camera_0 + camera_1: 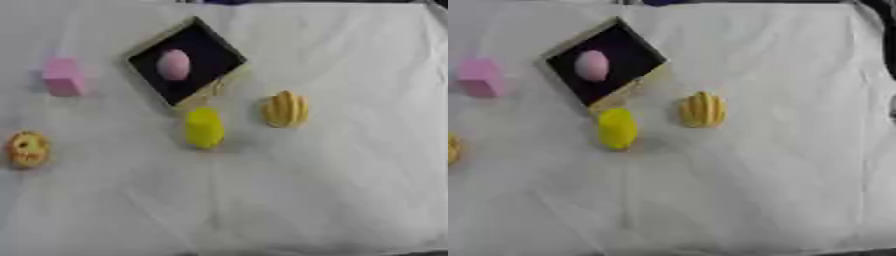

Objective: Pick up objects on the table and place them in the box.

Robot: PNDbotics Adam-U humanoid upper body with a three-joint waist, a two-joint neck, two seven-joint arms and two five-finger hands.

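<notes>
A white, slightly creased cloth-covered table (332, 200) fills almost the whole frame, and neither robot hand shows in either eye view, so whether their fingers are open or curled cannot be told, nor whether they have hold of anything. In the upper middle, a little left of centre, lies a shallow square box with a black inside and a pale tan rim (150, 46), turned so that its corners point up, down, left and right like a diamond. Inside it, towards its left half, rests a smooth pink egg-shaped object (173, 64), standing lengthwise up the frame. Just below the box's lower corner, close to the rim, sits a bright yellow rounded object (204, 128), taller than it is wide. To its right and a little higher, apart from the box, is a golden-yellow ribbed oval object with darker stripes (285, 109). At the upper left, well apart from the box, stands a pink block-shaped object (63, 76). At the left edge, lower down, lies a round orange-yellow object with darker marks on its face (27, 149); the right eye view cuts most of it off
</notes>
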